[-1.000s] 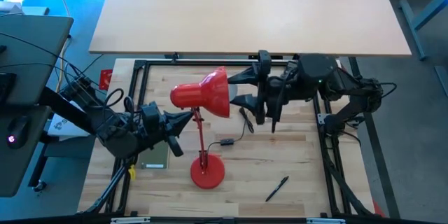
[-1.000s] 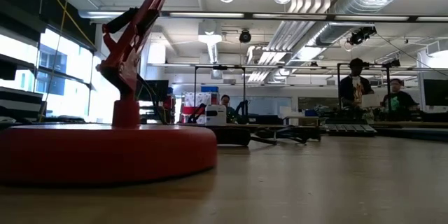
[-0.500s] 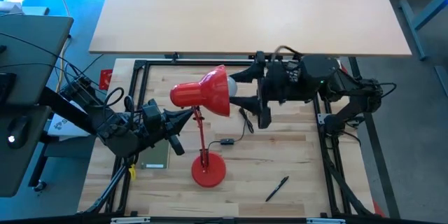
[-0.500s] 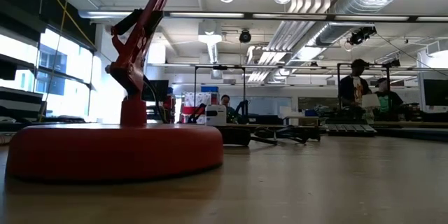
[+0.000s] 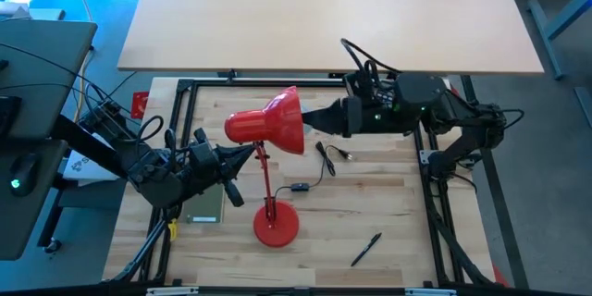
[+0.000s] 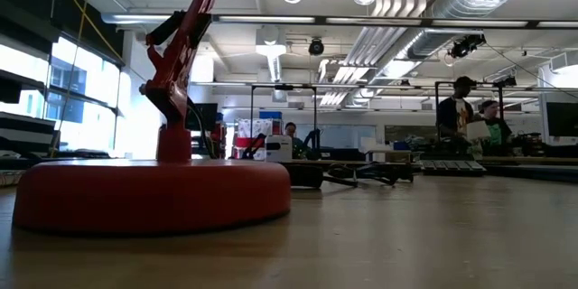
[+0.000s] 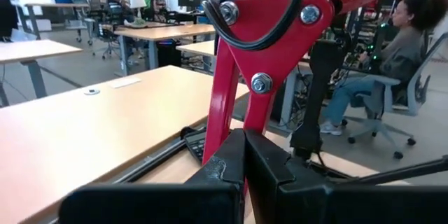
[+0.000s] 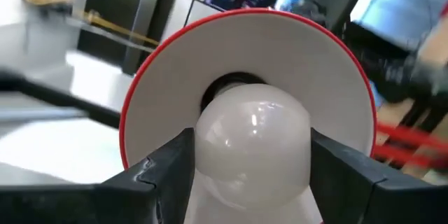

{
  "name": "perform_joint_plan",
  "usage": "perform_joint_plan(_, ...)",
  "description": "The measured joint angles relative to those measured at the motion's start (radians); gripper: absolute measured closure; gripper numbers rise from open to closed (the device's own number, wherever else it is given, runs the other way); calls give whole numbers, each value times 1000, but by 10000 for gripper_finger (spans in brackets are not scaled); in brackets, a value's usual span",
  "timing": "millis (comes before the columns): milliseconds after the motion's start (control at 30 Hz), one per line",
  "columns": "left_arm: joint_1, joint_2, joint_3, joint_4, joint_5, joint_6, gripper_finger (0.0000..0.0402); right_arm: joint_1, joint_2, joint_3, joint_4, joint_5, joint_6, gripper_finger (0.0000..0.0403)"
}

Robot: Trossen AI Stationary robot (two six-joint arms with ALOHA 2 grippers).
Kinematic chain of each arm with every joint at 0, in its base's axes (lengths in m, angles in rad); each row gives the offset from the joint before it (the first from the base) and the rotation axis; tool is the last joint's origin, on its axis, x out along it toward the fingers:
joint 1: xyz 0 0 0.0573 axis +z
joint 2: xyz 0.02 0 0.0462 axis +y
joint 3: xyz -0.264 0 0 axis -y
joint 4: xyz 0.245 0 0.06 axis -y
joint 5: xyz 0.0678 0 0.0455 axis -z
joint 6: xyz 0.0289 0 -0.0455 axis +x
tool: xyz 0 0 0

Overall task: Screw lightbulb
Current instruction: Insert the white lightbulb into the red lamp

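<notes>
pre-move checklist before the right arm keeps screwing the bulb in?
1. Right gripper holding the lightbulb: ok, a finger on each side.
2. Bulb lined up with the lamp shade opening: ok, centred in the right wrist view.
3. Bulb base seated in the socket: cannot tell, hidden behind the bulb.
4. Left gripper bracing the red lamp arm: ok, shut at the bracket.
5. Lamp base flat on the table: ok.
6. Lamp cord away from the right gripper: ok.
</notes>
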Motion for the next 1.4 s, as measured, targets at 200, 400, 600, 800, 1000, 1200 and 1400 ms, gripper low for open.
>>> perform_joint_plan(200,-3,0,0,-2,1,45,402,0,-1,1,-16,-5,163,173)
perform_joint_plan(400,-21,0,0,-2,9,110,402,1,-1,1,-21,-12,249,173)
perform_joint_plan(600,-23,0,0,-2,11,148,401,1,-1,1,-24,-12,364,173)
perform_joint_plan(800,-23,-5,0,0,15,167,401,1,-4,4,-69,-6,412,173)
perform_joint_plan(1000,-23,-12,0,62,14,209,402,-2,-5,5,-88,-5,409,173)
perform_joint_plan(1200,-22,-15,0,130,11,292,402,-2,-3,4,-78,-5,407,173)
perform_joint_plan(1400,-23,-15,0,143,10,316,401,-2,-2,1,-57,-5,412,173)
